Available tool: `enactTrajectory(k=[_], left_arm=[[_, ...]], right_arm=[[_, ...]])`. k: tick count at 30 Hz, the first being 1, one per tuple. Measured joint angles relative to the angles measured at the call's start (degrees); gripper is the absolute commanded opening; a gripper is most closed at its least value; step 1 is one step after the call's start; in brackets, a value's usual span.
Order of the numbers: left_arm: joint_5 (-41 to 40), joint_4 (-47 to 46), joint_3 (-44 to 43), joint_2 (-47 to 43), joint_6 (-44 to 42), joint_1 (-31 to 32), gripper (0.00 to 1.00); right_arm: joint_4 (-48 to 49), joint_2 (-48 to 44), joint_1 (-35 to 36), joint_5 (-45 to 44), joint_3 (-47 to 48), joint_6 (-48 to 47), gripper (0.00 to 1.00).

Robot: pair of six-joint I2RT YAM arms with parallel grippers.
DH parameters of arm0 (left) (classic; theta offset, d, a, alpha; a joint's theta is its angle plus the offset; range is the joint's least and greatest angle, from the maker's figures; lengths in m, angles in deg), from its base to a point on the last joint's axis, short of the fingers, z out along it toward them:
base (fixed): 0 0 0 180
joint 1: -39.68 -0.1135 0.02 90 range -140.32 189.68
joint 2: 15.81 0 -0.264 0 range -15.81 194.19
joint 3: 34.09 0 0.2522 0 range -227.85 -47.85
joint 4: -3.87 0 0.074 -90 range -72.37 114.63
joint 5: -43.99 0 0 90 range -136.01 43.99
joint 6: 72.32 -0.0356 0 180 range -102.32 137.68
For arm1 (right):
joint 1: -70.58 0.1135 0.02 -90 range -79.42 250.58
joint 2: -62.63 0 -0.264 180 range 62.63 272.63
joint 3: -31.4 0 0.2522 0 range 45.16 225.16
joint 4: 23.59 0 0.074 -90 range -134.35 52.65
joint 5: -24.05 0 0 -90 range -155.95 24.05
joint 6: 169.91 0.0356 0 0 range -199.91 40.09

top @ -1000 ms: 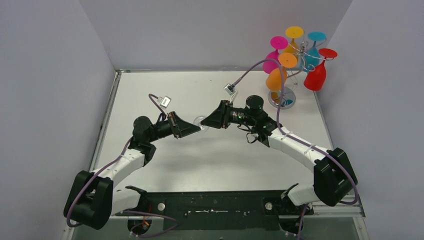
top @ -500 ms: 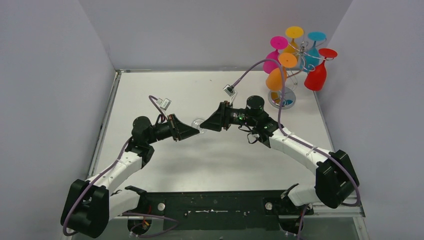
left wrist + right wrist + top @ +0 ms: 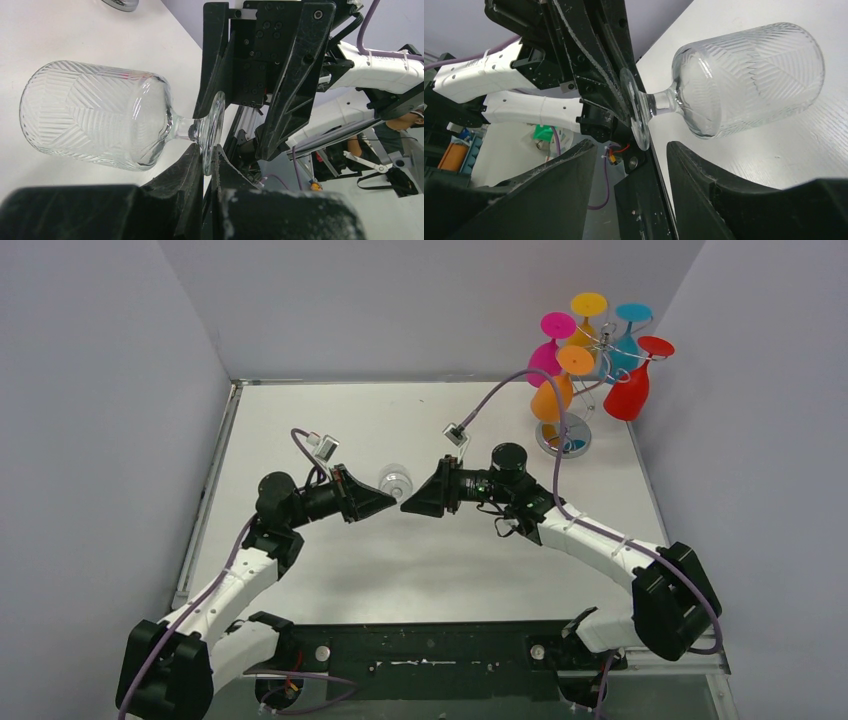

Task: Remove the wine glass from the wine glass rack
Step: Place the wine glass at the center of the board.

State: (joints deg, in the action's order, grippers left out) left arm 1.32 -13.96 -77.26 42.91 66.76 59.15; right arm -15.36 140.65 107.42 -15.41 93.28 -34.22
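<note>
**Views compared.** The top view alone shows the wine glass rack (image 3: 563, 437). It stands at the far right corner of the bench (image 3: 300, 420), close to the right wall. The same view shows a clear wine glass (image 3: 396, 481) off the rack near the middle of the bench, between the tips of the two arms. It does not show which claw has the glass.

The left wrist view settles this. The left gripper (image 3: 207, 152) is pinched narrow on the edge of the glass's round foot. The glass is held on its side with its cut-pattern bowl well above the bench. The bowl does not touch the surface.

In the right wrist view, the right gripper (image 3: 631, 149) has its fingers spread wide. The foot of the glass sits just at the gap between them, and no contact is seen. The left arm's fingers are visible behind the foot.

**Count.**
- One rack.
- Five coloured glasses (image 3: 552, 397) hanging on the rack bowl down: one each of magenta, yellow, teal, red and orange.
- One clear glass, which makes six glasses in all.
- Two arms, each with one gripper.

**Surface and room.** The bench top is matt white with a metal strip along its left and far edges. Plain pale grey walls (image 3: 100, 390) close it in on the left, far and right sides. A black mounting plate (image 3: 430, 650) runs along the near edge between the arm bases.
</note>
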Motion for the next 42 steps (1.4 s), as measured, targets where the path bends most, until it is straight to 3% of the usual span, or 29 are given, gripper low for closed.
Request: enactTrajectory(k=[9,18,28,38,42], left_arm=[[0.13,1.51,-0.72,-0.96,-2.21,0.33,0.00],[0.46,2.69,-0.98,-1.77,-3.48,0.39,0.00],[1.20,3.04,-1.53,-2.40,-4.28,0.37,0.00],[2.62,4.37,-1.60,-2.43,-5.66,0.61,0.00],[2.84,4.83,-1.92,-2.40,-6.29,0.74,0.17]], right_arm=[[2.64,0.52,2.29,-1.09,-0.15,-0.26,0.28],[9.16,2.54,2.71,-1.66,-1.14,0.70,0.25],[13.20,2.78,2.60,-1.49,-2.43,1.05,0.03],[20.92,2.62,3.02,-2.38,-6.73,0.22,0.00],[20.94,1.53,3.43,-3.45,-7.43,-2.34,0.00]])
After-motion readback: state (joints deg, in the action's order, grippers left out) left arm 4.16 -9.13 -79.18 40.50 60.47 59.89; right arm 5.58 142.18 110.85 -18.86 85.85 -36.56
